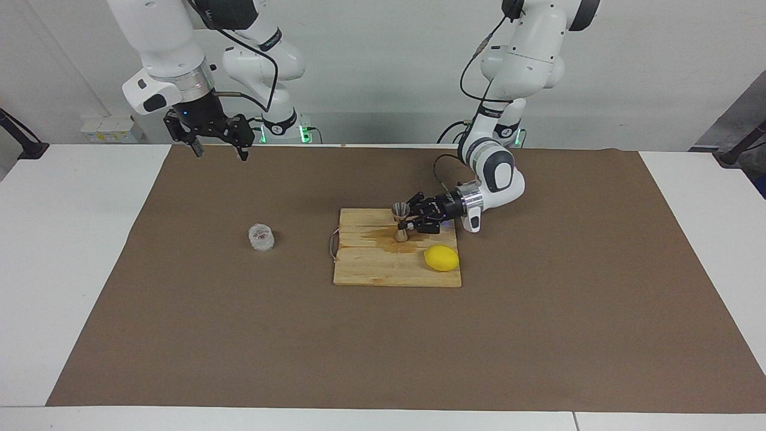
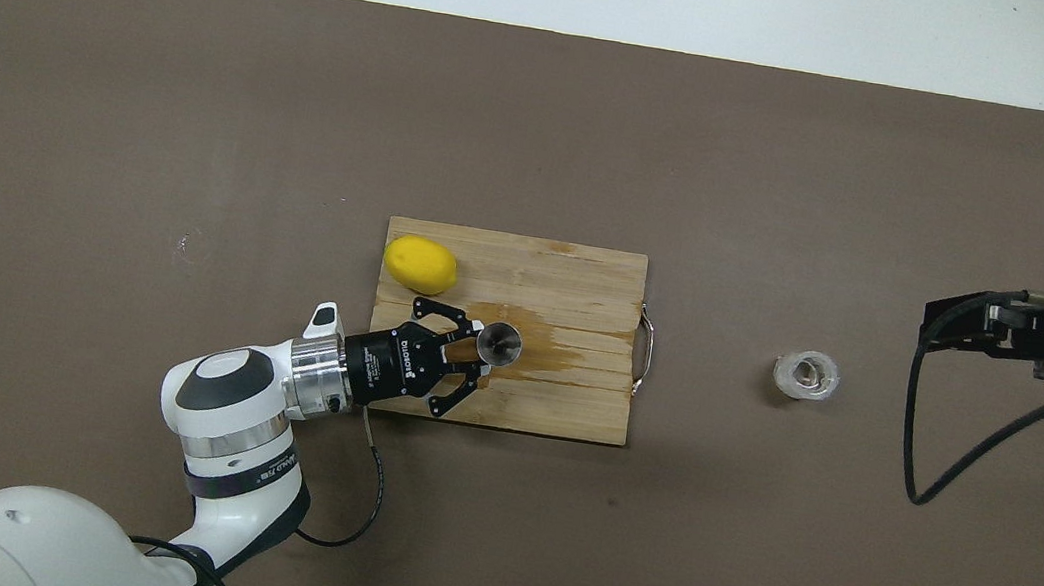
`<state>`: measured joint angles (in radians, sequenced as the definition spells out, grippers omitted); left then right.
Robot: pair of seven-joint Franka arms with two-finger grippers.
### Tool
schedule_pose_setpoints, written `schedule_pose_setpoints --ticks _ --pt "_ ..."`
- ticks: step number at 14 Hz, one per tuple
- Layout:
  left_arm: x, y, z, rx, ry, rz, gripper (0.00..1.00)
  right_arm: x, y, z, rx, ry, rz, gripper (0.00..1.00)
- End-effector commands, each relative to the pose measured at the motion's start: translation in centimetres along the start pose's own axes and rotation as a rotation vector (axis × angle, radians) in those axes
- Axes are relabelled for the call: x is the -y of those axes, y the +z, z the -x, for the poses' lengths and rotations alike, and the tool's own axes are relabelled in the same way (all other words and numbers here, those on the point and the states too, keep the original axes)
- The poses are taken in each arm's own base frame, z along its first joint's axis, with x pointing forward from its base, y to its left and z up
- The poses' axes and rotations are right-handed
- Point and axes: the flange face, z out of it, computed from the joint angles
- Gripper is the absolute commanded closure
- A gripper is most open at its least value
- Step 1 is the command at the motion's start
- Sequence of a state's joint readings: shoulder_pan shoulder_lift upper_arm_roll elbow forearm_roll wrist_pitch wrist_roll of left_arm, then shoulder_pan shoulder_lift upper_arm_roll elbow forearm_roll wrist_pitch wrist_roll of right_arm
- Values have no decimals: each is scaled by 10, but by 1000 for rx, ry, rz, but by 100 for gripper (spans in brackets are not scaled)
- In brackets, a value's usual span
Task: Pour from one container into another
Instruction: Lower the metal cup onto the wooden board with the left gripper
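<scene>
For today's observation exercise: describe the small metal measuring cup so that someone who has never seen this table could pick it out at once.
Find the wooden cutting board in the middle of the brown mat. Near the middle of the board, the jigger stands upright at a wet stain, at the left gripper. Unlike the lemon on the same board, it is silvery and hourglass-shaped.
</scene>
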<state>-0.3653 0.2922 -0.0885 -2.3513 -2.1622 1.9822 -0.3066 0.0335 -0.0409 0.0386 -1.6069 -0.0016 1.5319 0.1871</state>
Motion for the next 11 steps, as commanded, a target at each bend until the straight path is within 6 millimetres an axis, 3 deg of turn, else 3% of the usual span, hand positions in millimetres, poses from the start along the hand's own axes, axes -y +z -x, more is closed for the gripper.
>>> schedule_pose_setpoints --ticks 1,8,11 --pt "5 0 -1 -1 14 17 75 -3 0 6 7 2 -23 0" --pt "6 0 -4 -7 10 15 66 -3 0 6 7 2 -22 0" --pt "5 0 -4 -11 14 17 50 -3 0 6 7 2 -22 0"
